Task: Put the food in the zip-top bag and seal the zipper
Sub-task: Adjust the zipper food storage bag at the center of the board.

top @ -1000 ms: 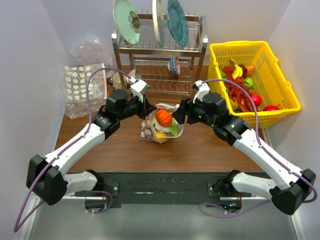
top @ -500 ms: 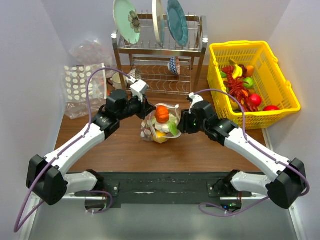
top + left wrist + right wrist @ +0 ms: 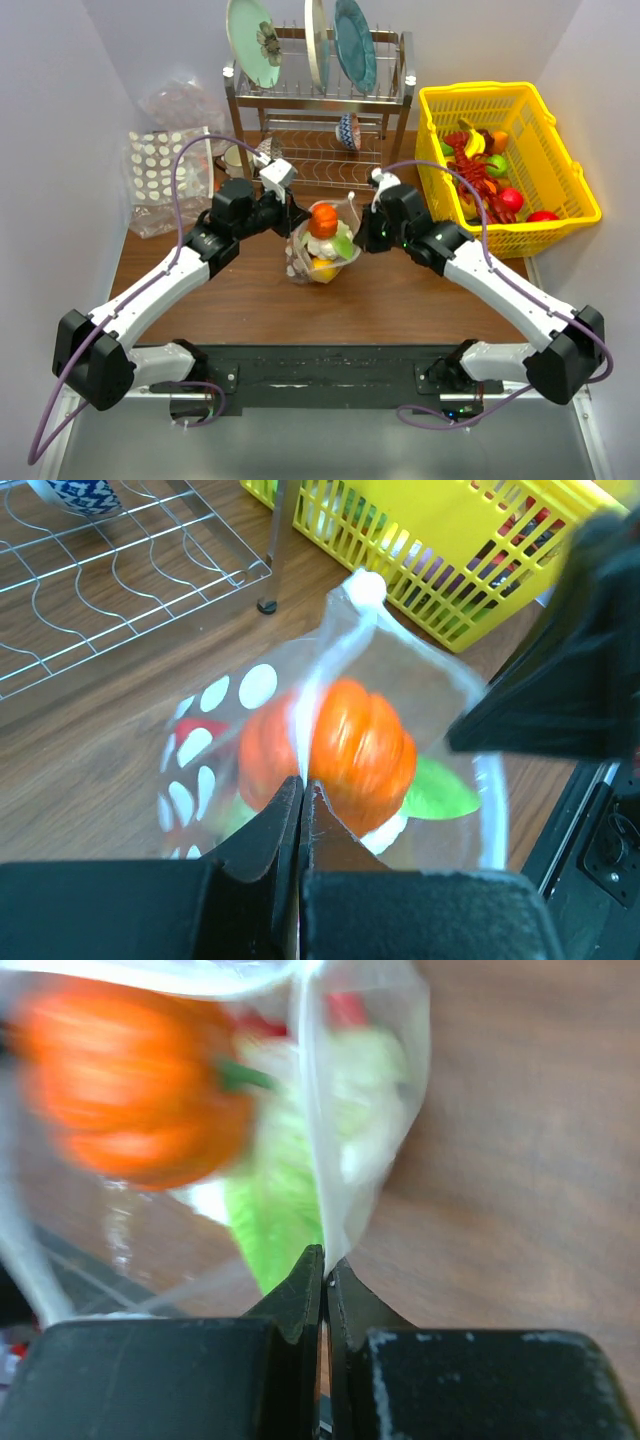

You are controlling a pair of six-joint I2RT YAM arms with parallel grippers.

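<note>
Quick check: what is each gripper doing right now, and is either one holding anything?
Left gripper: closed, pinching the rim of the zip-top bag.
Right gripper: closed, pinching the opposite rim of the zip-top bag.

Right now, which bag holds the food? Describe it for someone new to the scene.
In front of the dish rack, the zip-top bag is pinched between the left gripper and right gripper. Unlike the dotted pack and wrinkly sack at the far left, it holds an orange pumpkin toy.
</note>
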